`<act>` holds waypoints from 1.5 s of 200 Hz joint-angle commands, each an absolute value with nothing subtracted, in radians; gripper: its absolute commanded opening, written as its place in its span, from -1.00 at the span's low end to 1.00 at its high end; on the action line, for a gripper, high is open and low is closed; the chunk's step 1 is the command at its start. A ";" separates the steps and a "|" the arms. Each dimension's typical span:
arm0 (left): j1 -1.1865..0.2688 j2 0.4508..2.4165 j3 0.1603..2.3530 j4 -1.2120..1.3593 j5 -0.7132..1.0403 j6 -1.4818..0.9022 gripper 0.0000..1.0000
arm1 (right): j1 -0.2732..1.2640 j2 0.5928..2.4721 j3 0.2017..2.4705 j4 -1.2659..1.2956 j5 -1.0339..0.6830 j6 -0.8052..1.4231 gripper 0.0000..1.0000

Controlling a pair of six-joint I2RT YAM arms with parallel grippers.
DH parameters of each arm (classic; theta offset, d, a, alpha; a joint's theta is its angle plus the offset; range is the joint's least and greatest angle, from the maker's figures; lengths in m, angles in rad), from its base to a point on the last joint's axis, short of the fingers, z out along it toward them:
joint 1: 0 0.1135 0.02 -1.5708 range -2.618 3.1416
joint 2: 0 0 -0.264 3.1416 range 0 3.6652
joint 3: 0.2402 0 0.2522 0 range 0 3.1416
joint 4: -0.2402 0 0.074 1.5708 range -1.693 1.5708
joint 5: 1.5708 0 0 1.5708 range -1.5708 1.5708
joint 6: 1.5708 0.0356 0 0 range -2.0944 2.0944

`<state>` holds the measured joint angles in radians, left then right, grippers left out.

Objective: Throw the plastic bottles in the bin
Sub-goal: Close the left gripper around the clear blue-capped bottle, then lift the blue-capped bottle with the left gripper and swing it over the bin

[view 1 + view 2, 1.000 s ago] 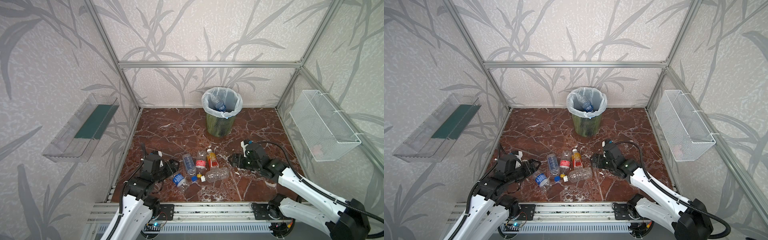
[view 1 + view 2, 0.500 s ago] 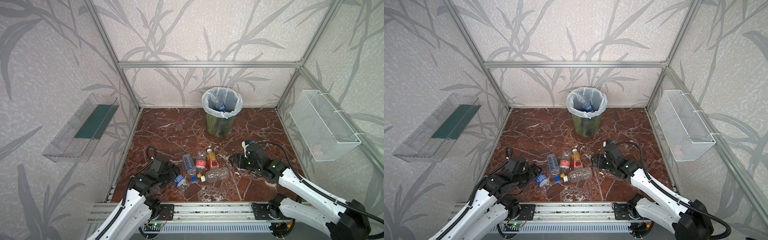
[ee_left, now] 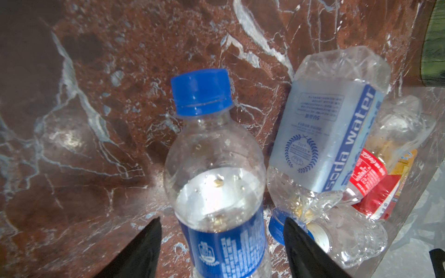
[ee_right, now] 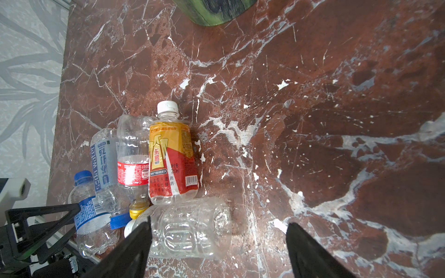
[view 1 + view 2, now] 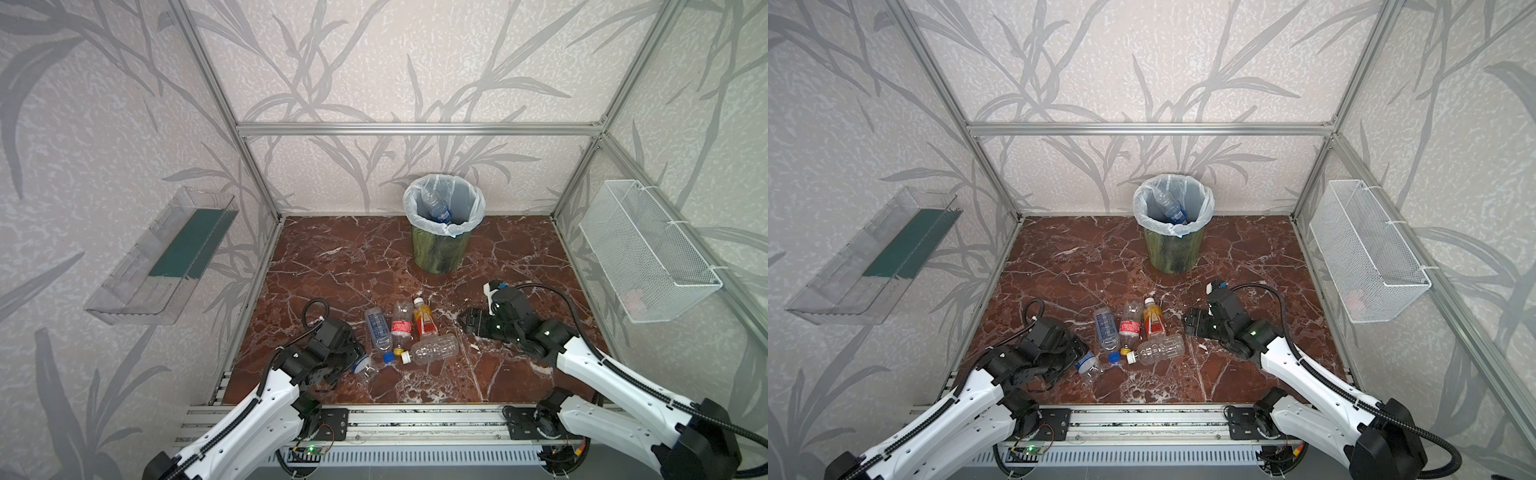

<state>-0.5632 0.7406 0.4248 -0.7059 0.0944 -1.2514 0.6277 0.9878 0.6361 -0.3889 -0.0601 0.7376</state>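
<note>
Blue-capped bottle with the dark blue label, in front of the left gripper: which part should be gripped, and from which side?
Grip the blue-capped bottle across its labelled midbody, coming from above with the left gripper astride its long axis. It lies flat on the marble floor, and the label band is straight-walled, unlike the tapering shoulder. The soda water bottle crowds one side.

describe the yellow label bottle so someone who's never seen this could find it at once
From the green bin near the back wall, come forward over the marble floor to the bottles lying near the front. The yellow-label bottle is the rightmost of three side by side, the only one with a yellow-and-red label, its white cap pointing toward the bin.
</note>
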 commanded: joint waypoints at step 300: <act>-0.616 0.616 0.497 -0.349 -0.005 -0.731 0.04 | 0.632 0.905 0.572 -0.384 -0.042 0.732 0.68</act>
